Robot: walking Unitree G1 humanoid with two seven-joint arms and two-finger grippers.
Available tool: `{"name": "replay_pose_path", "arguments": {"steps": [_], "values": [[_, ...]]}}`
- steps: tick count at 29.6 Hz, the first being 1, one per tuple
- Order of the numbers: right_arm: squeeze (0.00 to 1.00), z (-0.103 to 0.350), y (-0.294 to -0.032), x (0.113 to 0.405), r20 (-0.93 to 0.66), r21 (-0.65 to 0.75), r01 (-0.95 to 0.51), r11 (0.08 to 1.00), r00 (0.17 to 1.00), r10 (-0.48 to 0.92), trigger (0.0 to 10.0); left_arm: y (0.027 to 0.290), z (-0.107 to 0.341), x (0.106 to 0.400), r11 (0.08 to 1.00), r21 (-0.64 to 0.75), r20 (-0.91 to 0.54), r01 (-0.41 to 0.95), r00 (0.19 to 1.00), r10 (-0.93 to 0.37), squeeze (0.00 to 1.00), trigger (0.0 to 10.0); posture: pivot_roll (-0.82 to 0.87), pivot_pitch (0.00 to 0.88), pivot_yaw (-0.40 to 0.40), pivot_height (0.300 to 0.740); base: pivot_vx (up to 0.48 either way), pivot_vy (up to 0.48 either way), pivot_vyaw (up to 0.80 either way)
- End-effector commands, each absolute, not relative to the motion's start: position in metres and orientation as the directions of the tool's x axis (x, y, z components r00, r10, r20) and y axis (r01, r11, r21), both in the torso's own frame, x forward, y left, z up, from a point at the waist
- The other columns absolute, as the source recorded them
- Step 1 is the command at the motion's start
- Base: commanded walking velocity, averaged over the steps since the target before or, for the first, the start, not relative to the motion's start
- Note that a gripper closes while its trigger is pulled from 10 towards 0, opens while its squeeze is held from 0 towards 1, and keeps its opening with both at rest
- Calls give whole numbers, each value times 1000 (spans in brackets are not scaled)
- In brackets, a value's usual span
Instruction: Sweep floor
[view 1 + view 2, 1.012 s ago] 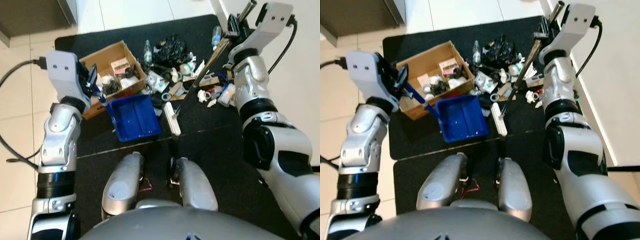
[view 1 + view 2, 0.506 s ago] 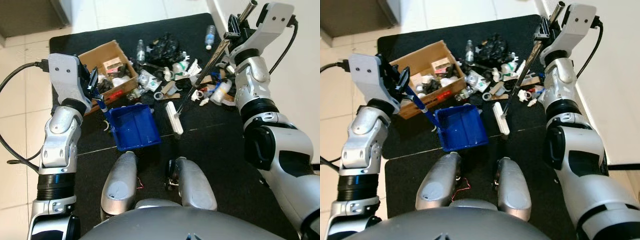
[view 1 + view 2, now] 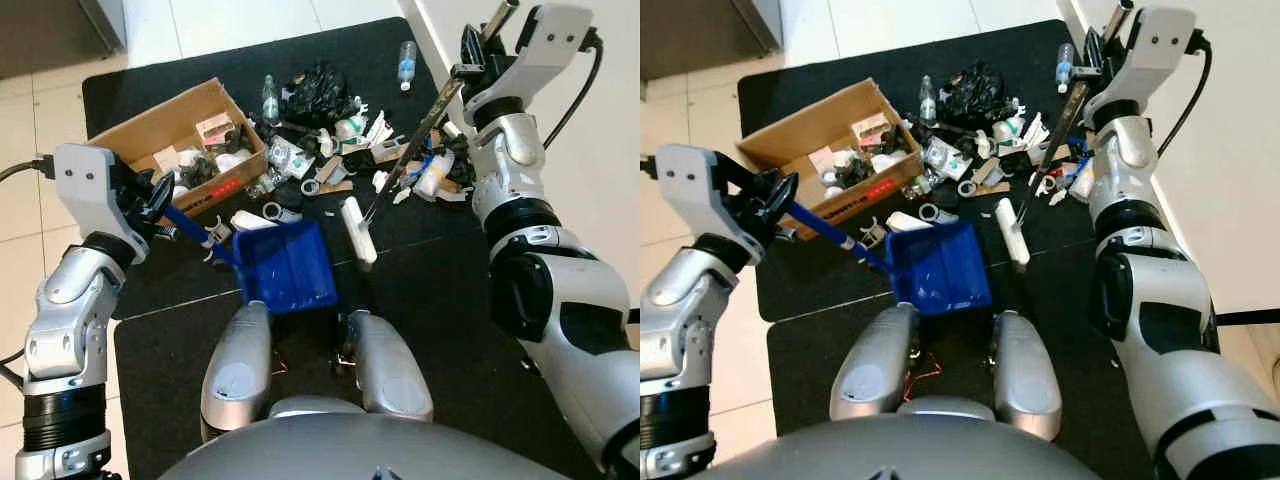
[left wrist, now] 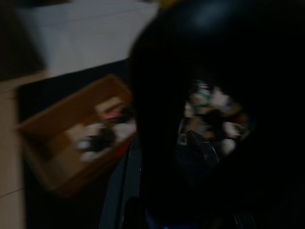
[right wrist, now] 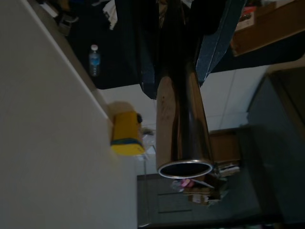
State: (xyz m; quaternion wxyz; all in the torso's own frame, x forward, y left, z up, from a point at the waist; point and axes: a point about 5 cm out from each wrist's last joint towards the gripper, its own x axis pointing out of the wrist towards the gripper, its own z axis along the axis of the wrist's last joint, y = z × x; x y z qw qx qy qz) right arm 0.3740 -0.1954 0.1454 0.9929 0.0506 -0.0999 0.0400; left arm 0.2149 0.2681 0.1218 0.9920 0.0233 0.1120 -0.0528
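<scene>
The left tool (image 3: 775, 195), pinching the blue handle of the dustpan (image 3: 285, 265), has swung outward to about 9 o'clock over the last second, so the handle now slants low and the pan has slid from in front of the cardboard box (image 3: 165, 135) to lie flatter on the black mat (image 3: 450, 300), just ahead of the robot's knees, its open mouth facing right and back toward the robot. A few white pieces now lie just beyond its far edge.

The right tool (image 3: 478, 62), at about 1 o'clock, is pressed together on the metal broom pole (image 3: 420, 130); in the right wrist view the open tube end juts out from between its fingers (image 5: 217, 33). The white broom head (image 3: 358, 228) has crept a little nearer the pan and rests on the mat at the pan's right edge, near side of the rubbish pile (image 3: 340, 150), which is strewn from the box toward the wall.

So pan and broom are now paired up, but the pile is largely unswept; the real gathering probably has yet to start.
</scene>
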Motion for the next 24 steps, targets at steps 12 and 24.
{"name": "replay_pose_path", "arguments": {"steps": [12,24], "values": [[0,148,-187,377,206,41,-97,994,975,87,10000,328,144,209,980,201,-266,-7,962,61,0,10000,361,216,-30,740,0,0,0],[0,145,-195,373,207,14,-71,997,976,67,10000,368,150,191,931,328,-249,-157,937,246,0,10000,369,260,-19,740,0,0,0]]}}
